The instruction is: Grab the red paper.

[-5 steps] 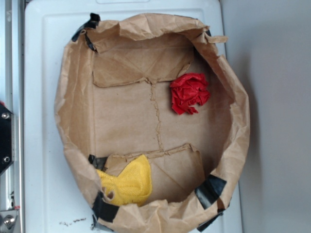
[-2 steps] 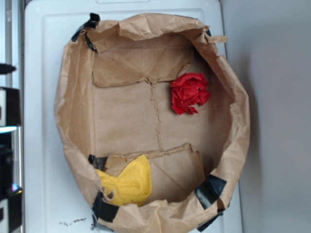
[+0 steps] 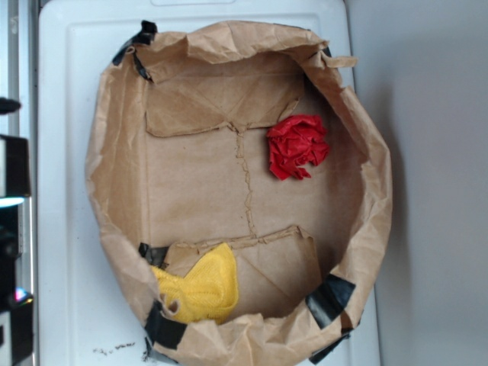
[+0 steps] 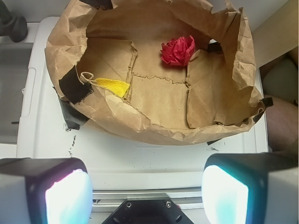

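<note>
The red paper lies on the far floor of the open brown paper bag, so the gripper, fingers wide apart, should clear the near rim before descending over it

The yellow cloth lay mostly hidden behind the paper bag's near wall; the gripper fingers were cut off by the bottom edge and blurred
</note>
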`<action>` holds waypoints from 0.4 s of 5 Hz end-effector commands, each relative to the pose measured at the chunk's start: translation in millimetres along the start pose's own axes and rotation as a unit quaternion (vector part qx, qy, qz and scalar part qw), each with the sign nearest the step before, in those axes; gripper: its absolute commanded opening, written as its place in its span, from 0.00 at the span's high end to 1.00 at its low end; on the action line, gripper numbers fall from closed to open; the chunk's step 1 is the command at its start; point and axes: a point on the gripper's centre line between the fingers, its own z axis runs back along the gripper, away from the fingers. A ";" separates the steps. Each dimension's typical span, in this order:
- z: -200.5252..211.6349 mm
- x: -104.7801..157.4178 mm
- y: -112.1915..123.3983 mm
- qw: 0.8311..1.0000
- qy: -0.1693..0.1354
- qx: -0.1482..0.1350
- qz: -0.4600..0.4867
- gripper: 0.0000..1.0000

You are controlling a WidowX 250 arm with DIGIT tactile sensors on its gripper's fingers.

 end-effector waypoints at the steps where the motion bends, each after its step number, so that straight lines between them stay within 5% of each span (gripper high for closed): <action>1: -29.0 42.8 41.6 0.992 -0.121 -0.039 0.019 0.00; 2: -61.4 77.7 71.7 0.990 -0.122 -0.043 0.060 0.00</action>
